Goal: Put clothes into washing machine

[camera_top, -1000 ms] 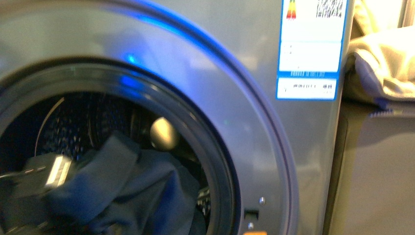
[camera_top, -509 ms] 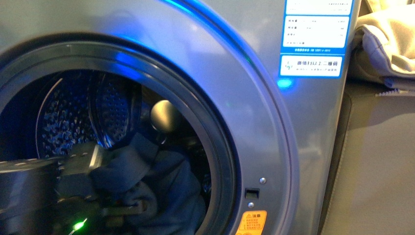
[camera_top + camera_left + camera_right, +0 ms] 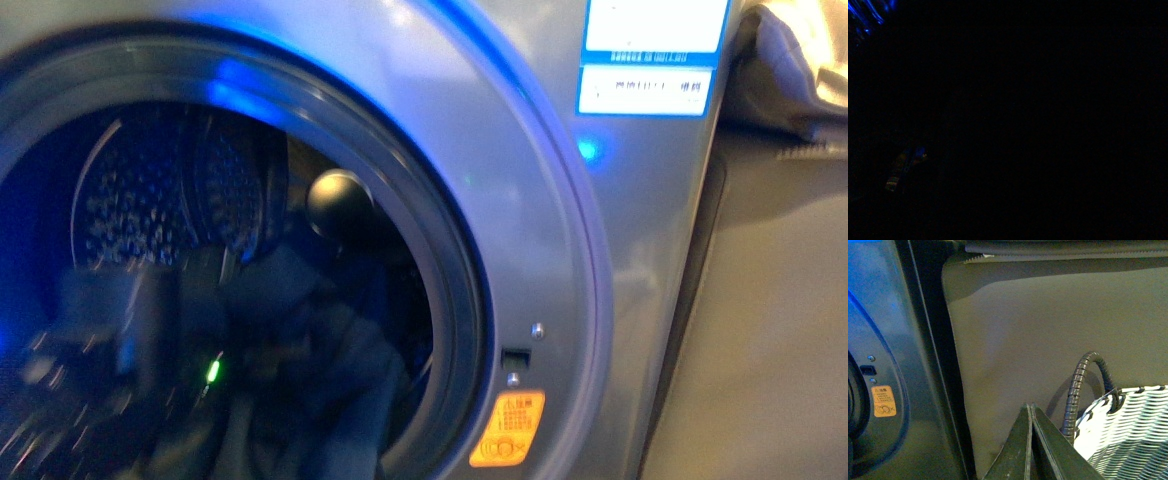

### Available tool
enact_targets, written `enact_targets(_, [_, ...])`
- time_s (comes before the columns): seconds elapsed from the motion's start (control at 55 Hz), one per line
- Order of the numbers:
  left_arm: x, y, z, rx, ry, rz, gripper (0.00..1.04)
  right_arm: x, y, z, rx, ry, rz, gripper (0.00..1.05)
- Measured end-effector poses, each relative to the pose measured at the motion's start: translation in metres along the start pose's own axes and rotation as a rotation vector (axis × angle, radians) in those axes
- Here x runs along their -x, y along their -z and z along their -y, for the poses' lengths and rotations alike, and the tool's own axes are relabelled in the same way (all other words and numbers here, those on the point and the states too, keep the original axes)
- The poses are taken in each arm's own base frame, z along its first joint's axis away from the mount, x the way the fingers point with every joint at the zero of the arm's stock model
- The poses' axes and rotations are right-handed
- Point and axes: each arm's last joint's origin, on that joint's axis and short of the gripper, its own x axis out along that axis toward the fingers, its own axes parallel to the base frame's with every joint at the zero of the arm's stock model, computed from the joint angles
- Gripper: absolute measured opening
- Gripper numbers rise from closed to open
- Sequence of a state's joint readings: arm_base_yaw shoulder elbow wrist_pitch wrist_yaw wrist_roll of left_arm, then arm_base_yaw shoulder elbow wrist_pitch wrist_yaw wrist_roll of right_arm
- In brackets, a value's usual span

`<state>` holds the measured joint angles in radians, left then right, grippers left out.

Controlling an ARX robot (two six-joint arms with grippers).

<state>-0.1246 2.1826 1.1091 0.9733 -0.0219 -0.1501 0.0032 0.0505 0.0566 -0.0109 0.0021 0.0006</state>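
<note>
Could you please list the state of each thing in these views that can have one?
washing machine: door open, porthole partly blocked by the left arm and the clothes, blue light on its front.
clothes: crumpled, lying inside the drum at the porthole's lower edge.
left gripper: reaching into the drum, blurred; jaws unreadable, its wrist view is dark.
right gripper: shut, empty, outside the machine.
wicker basket: upright beside the machine, contents hidden.

you see the clothes (image 3: 330, 390) lying inside the washing machine (image 3: 560, 250), low in its drum. the left arm (image 3: 110, 340) reaches into the drum, left of them. a basket (image 3: 1128, 430) stands right of the machine.
</note>
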Motion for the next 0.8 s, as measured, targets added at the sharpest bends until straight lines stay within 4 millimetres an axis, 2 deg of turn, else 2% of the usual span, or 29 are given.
enact_targets(0.164, [-0.017, -0.006, 0.005, -0.007, -0.003, 0.008, 0.07, 0.0, 0.003, 0.0, 0.0, 0.0, 0.002, 0.02])
enact_targets(0.291, [-0.031, -0.011, 0.011, -0.02, -0.001, 0.017, 0.07, 0.0, 0.013, 0.0, 0.0, 0.0, 0.001, 0.02])
enact_targets(0.436, [-0.051, -0.022, 0.019, -0.026, -0.014, 0.037, 0.07, 0.0, 0.013, 0.0, 0.0, 0.0, 0.003, 0.02])
enact_targets(0.655, [-0.07, -0.037, 0.019, -0.058, -0.06, 0.057, 0.07, 0.0, 0.013, 0.0, 0.0, 0.0, 0.003, 0.02])
enact_targets(0.8, [-0.076, -0.032, 0.014, -0.098, -0.114, 0.015, 0.07, 0.0, 0.013, 0.0, 0.0, 0.0, 0.003, 0.02])
